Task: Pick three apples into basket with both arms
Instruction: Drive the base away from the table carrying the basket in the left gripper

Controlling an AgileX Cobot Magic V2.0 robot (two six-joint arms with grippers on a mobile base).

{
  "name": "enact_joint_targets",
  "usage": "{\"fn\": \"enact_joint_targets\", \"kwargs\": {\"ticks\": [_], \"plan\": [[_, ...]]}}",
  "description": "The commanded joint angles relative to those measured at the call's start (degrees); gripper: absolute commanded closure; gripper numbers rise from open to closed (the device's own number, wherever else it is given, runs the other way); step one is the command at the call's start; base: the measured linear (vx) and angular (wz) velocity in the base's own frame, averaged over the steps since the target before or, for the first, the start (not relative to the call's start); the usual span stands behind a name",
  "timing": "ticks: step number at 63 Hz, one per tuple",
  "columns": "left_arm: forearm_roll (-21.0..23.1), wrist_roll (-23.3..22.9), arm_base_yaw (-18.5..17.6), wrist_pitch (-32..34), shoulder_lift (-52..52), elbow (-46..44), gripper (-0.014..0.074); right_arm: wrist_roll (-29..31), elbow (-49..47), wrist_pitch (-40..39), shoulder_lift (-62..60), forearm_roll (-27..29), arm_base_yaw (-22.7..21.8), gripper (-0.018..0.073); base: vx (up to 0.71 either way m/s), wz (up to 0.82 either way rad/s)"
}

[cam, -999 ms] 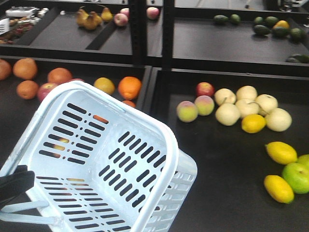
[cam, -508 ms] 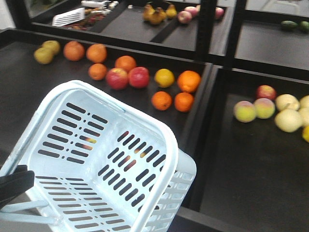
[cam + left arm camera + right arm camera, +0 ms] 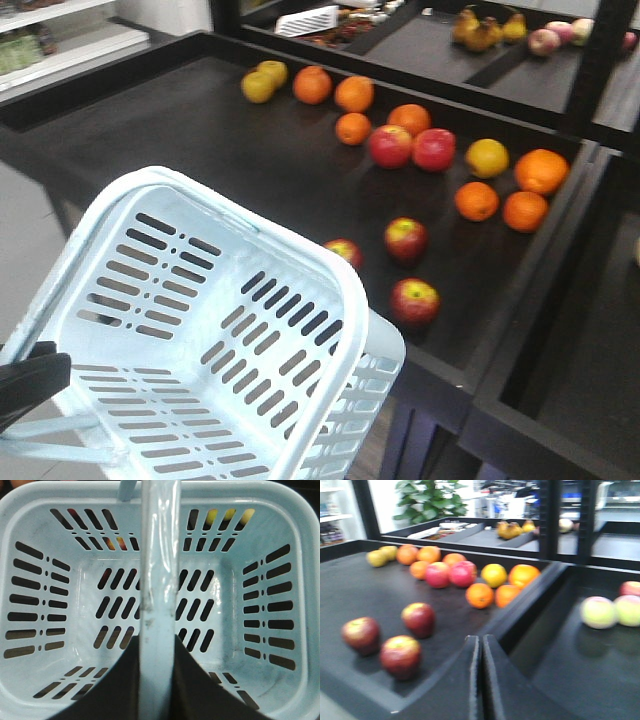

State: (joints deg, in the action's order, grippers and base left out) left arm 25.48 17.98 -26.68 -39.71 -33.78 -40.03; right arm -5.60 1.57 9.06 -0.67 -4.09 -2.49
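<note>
Front view: we look down over the basket (image 3: 215, 300) onto the shelf (image 3: 200, 140).
Left wrist: we sit close, facing straight into the basket.
Right wrist: low, facing across the shelf.
Shared, front and right wrist: the apples (image 3: 406, 239).

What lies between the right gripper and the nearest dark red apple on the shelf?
Nothing. In the right wrist view, only bare black shelf surface separates the right gripper from the nearest apple.
</note>
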Motion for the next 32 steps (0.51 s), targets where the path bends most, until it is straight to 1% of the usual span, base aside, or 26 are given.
{"fn": "enact_joint_targets", "kwargs": {"ticks": [1, 32], "plan": [[2.15, -0.28, -0.12, 5.69, 0.09, -1.72, 0.0603, 0.01, 0.83, -4.43, -0.77, -0.61, -0.34, 0.0564, -0.14, 0.52], [2.15, -0.28, -0.12, 5.69, 0.09, -1.72, 0.0603, 0.01, 0.83, -4.44, -0.77, -0.61, -0.34, 0.0564, -0.14, 0.52]]}}
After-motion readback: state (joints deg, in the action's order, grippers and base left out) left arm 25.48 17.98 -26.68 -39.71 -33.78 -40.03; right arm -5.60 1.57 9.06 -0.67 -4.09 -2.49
